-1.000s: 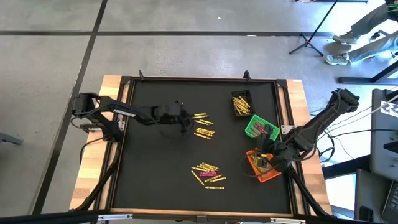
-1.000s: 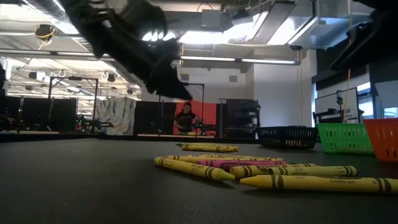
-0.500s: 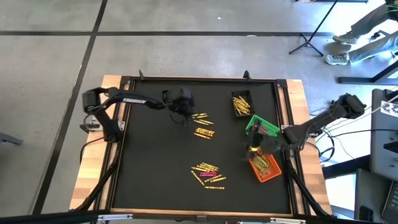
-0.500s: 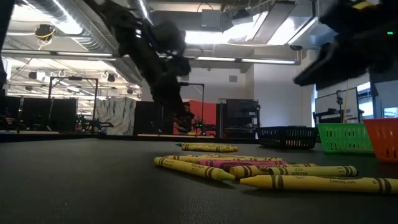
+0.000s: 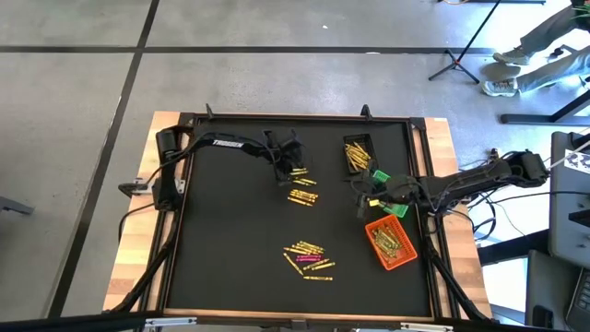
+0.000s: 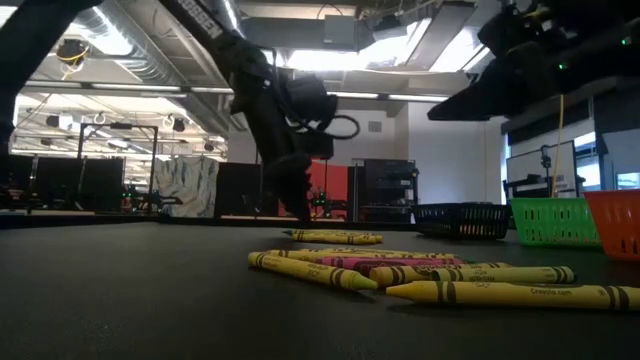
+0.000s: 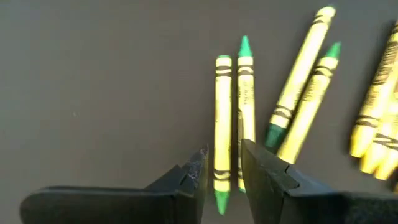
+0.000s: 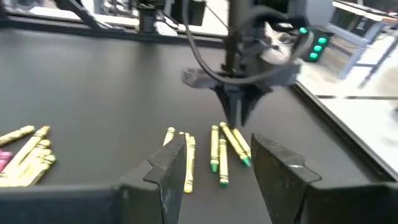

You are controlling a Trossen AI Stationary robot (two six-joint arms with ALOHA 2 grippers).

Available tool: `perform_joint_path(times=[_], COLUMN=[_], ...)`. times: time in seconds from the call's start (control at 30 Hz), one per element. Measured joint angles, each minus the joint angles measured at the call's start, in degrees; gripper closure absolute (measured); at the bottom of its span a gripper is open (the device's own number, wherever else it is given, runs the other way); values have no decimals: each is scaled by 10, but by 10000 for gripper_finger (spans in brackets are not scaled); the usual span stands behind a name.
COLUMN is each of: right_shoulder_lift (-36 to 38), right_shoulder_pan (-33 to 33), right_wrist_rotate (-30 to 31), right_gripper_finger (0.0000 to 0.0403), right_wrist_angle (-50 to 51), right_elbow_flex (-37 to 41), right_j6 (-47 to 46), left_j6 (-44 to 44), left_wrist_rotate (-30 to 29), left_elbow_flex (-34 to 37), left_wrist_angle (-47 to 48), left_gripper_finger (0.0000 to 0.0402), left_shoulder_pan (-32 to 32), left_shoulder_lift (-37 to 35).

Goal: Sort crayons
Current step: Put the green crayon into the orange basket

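Crayon [image 7: 222, 124] lengthwise between left pincer [image 7: 222, 177] fingers

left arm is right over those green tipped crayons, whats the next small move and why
Probably lower the left gripper straight down and close. Its jaws stand open on either side of one green-tipped crayon, with a second crayon lying close beside it, so a straight descent should take only the one. The right gripper hangs open near the green bin.

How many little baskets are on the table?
3. The black bin sits nearest the table's far edge, the green bin is just nearer beside it, partly under the right arm, and the orange bin is nearest the front on the right. None seems hidden.
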State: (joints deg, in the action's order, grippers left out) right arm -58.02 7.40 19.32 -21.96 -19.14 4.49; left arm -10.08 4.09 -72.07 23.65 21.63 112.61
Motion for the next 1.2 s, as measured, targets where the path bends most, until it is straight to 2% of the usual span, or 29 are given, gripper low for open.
perform_joint_path(times=[0.4,0.63,0.77,0.97,1.07,1.2], right_shoulder_lift=[-32,-70,-76,-75,-75,-75], right_shoulder_pan=[1,1,1,1,1,1], right_wrist_rotate=[-24,-17,-4,-4,-4,-4], right_gripper_finger=[228,228,228,217,193,168], right_wrist_angle=[-55,-91,-89,-91,-96,-116], right_elbow_flex=[40,40,40,40,39,39], right_j6=[-12,-17,-57,-73,-78,-71], left_j6=[-11,-21,-20,-25,-25,-31], left_wrist_rotate=[-12,-16,-42,-124,-133,-123], left_elbow_flex=[-1,-1,0,1,1,46], left_wrist_angle=[-5,-5,-3,21,17,-81], left_gripper_finger=[325,388,392,390,395,398], left_shoulder_pan=[7,5,4,-21,-43,-80], left_shoulder_lift=[24,24,20,-29,-68,-119])
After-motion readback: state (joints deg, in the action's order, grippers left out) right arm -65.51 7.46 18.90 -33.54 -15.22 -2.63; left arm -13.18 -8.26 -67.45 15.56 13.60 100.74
